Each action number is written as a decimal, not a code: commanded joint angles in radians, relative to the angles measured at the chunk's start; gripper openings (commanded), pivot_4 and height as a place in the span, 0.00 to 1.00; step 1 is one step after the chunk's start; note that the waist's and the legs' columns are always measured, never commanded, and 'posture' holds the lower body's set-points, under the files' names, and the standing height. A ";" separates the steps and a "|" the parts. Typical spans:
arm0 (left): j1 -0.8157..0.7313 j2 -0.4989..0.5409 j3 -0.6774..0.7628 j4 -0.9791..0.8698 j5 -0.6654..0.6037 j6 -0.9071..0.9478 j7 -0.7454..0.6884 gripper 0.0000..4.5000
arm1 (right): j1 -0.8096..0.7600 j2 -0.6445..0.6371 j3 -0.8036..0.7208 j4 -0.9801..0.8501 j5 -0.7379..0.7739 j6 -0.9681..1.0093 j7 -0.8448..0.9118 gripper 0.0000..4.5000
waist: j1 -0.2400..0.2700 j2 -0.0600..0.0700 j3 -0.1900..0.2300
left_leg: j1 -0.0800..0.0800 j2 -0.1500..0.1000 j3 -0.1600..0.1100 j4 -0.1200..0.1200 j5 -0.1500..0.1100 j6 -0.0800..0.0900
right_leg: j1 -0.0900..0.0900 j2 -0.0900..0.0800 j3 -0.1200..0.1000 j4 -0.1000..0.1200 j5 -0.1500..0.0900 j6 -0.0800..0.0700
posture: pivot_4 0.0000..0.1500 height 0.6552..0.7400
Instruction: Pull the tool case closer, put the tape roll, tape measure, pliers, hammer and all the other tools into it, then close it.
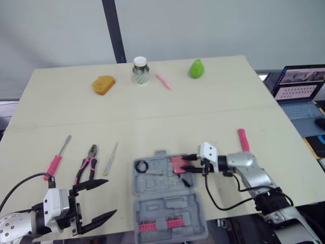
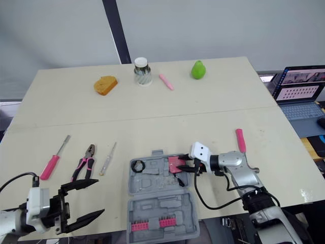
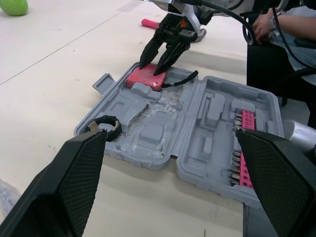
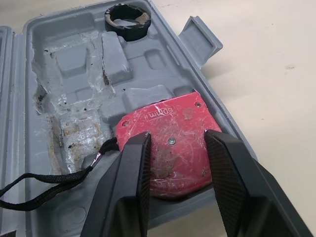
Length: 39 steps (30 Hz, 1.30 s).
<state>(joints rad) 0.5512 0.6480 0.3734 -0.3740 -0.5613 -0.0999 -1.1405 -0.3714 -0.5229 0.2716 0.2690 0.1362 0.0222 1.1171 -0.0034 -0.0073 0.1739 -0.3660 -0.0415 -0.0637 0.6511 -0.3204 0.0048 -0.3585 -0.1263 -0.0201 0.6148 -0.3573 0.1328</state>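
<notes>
The tool case (image 3: 217, 106) is grey plastic, dull and smooth, with shiny, crinkly clear film stuck in some of its hollows (it looks a bit dirty there). The tape measure (image 4: 185, 123) is pink plastic, scratched and worn, with a little metal screw (image 4: 171, 141) in its face. Its strap (image 4: 49, 185) is black cloth. The tape roll (image 4: 126, 33) is black with a frayed rim. The left fingers (image 3: 74, 182) are black with tiny bumps; the right fingers (image 4: 128, 197) are black with tiny bumps too. The tabletop (image 1: 203, 112) is pale, flat and dull.
</notes>
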 commanded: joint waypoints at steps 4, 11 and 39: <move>-0.021 -0.011 -0.016 0.009 0.004 -0.014 -0.007 1.00 | 0.027 -0.021 -0.028 -0.072 0.005 0.066 -0.016 0.40 | 0.001 0.001 0.001 | -0.001 0.000 0.000 0.000 0.000 0.000 | 0.000 0.000 0.000 0.000 0.000 0.000 | 1.00 0.95; -0.052 -0.021 -0.046 0.034 0.015 -0.023 -0.011 1.00 | 0.041 -0.069 -0.087 -0.281 0.056 0.156 -0.024 0.40 | 0.001 0.005 0.004 | -0.004 0.000 -0.001 -0.001 0.000 0.000 | -0.003 0.000 -0.001 -0.002 0.000 0.000 | 1.00 0.95; 0.120 -0.061 0.031 0.152 0.015 -0.154 -0.072 1.00 | 0.724 -0.335 -0.330 -0.800 0.169 0.294 -0.077 0.40 | 0.029 0.004 0.005 | -0.004 0.001 -0.001 0.000 -0.003 0.003 | 0.001 0.001 -0.002 -0.010 0.003 -0.001 | 1.00 0.95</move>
<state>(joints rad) 0.6716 0.5899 0.3897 -0.2190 -0.5391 -0.2411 -1.2131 0.3454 -0.8493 -0.0276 -0.5152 0.2955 0.3318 1.0428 0.0259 -0.0033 0.1788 -0.3706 -0.0406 -0.0646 0.6511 -0.3236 0.0080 -0.3573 -0.1254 -0.0217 0.6034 -0.3533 0.1313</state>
